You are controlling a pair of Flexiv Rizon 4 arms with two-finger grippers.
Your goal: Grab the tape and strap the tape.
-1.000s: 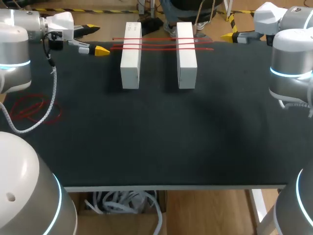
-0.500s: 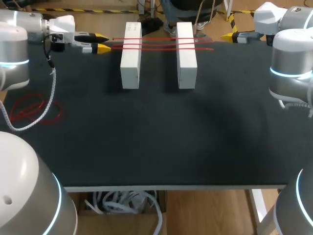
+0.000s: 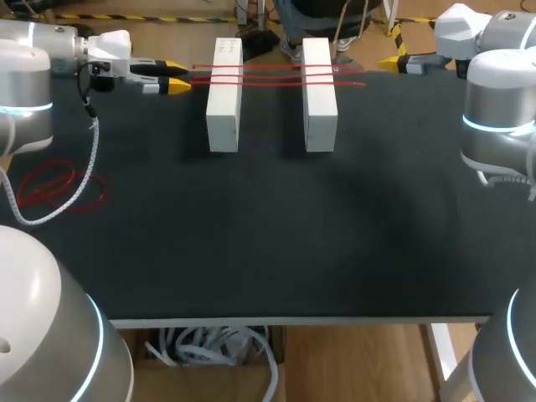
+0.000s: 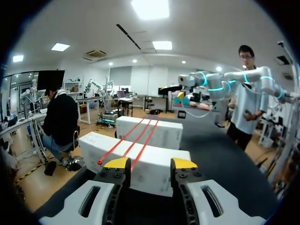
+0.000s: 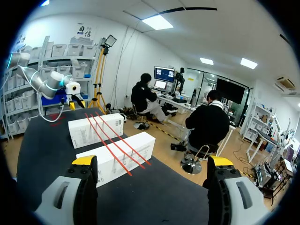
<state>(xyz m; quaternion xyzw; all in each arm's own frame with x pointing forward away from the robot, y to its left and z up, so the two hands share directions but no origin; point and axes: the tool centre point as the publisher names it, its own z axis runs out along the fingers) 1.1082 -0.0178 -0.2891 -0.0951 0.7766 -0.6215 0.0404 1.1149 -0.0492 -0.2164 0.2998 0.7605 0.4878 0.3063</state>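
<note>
Dark worktop [image 3: 268, 251]. Coiled red tape [image 3: 59, 188] lies at 9 o'clock. Farther, two white blocks [image 3: 224, 100], long axes 6-to-12, carry three red tape strips [image 3: 272, 75] running 9-to-3. Left tool [image 3: 177, 75], narrow gap, empty, faces their 9 o'clock ends. Right tool [image 5: 152, 161]: spread wide, empty.

The tape [image 3: 272, 75] is red, the boxes [image 3: 224, 109] white, the table [image 3: 268, 234] black.

Partly open left claw [image 4: 150, 164] faces red tapes [image 4: 137, 139], seemingly atop white boxes [image 4: 92, 143].
</note>
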